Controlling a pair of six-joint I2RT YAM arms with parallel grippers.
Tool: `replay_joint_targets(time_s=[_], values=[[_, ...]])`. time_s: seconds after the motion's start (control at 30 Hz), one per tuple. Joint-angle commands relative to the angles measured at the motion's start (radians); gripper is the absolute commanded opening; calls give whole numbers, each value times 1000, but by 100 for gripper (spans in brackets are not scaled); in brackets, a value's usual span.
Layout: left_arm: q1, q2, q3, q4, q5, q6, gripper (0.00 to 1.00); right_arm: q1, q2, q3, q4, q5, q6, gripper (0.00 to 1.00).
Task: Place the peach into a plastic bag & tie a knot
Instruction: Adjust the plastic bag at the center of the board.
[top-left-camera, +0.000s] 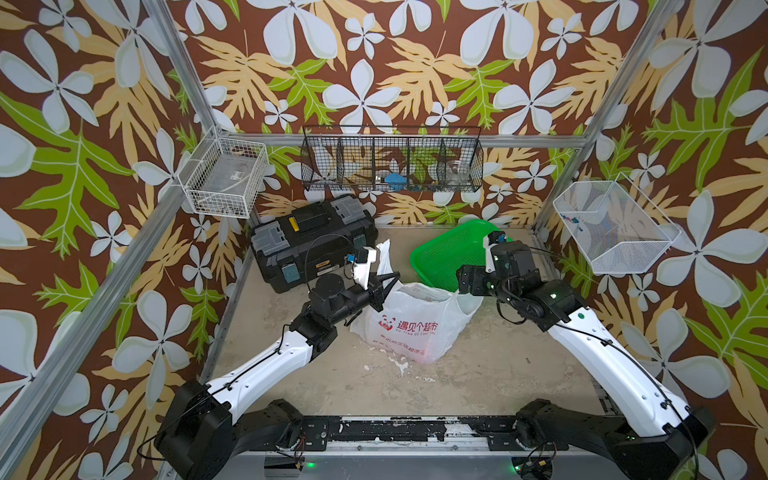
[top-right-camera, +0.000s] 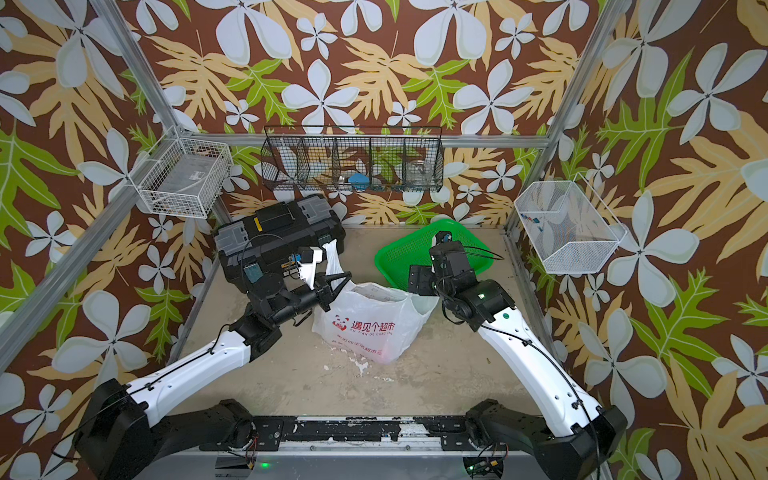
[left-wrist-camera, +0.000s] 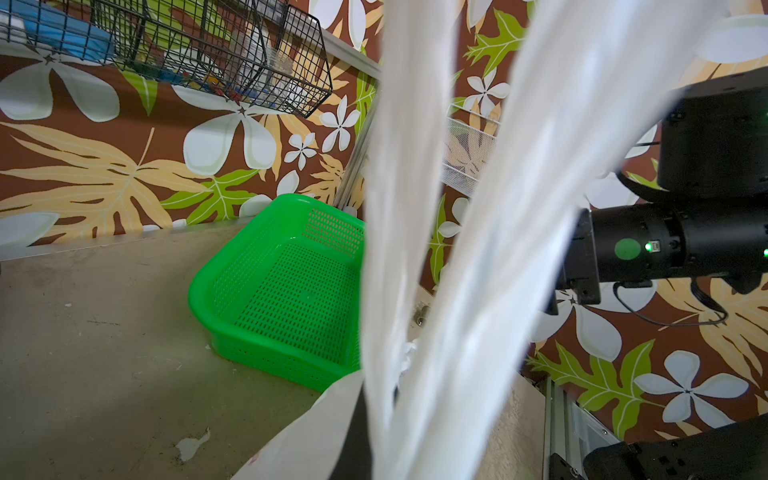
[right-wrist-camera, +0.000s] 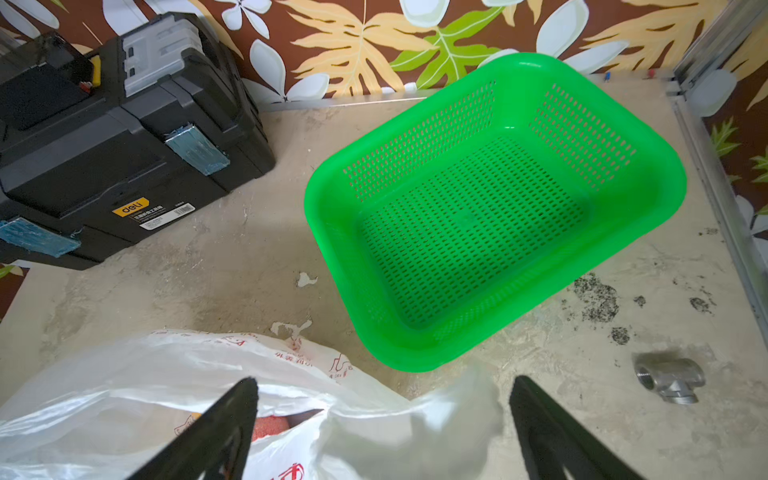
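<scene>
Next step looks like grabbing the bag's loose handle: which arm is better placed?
Right. The right gripper is open, its jaws either side of the loose handle of the plastic bag. The left gripper is shut on the other handle.

Plastic bag stands mid-desk. Peach lies inside it. Toolbox sits behind the bag, to the left. Perforated basket sits behind the bag, to the right. Pipe fitting lies on the desk right of the basket, apart from it.
</scene>
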Motion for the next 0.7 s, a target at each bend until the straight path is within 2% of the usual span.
replay_joint_targets(time_s=[0.0, 0.13, 0.33, 0.67], values=[[1, 6, 2, -1, 4, -8, 0, 2, -24, -44, 28, 34, -48, 95], [1, 8, 6, -3, 16, -12, 0, 27, -37, -110, 110, 37, -43, 95], [1, 5, 9, -23, 27, -11, 0, 38, 2, -127, 231, 42, -71, 92], [1, -2, 12, -36, 27, -5, 0, 40, 61, -140, 292, 30, -74, 91]])
